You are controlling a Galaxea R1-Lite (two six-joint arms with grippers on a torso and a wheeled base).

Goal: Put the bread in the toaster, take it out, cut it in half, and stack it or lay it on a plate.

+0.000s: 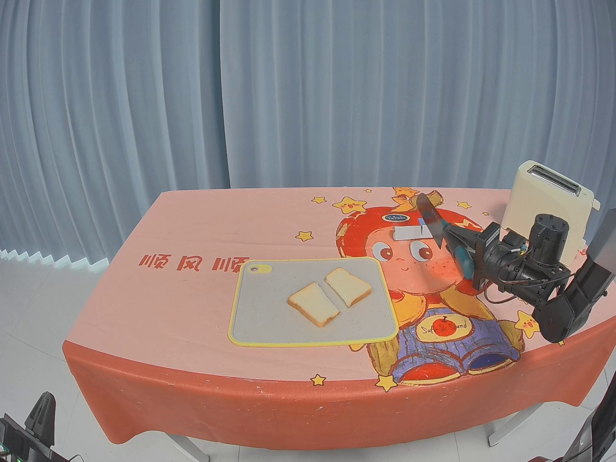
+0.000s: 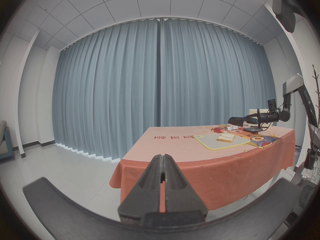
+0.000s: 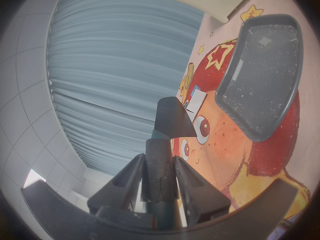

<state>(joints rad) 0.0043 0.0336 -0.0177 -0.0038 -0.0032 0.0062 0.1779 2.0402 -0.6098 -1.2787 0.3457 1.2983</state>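
Observation:
Two halves of toasted bread lie side by side on the grey, yellow-rimmed cutting board. To the right of the board, above the table, my right gripper is shut on the teal handle of a knife, whose blade points up and away. The right wrist view shows the fingers clamping the handle, the blade above them. A dark grey plate sits on the cloth under that arm. The cream toaster stands at the far right. My left gripper is shut and empty, low and left of the table.
A pink cartoon-print cloth covers the table. A small white label lies on it near the knife tip. Bare cloth stretches left of the board. Blue curtains hang behind.

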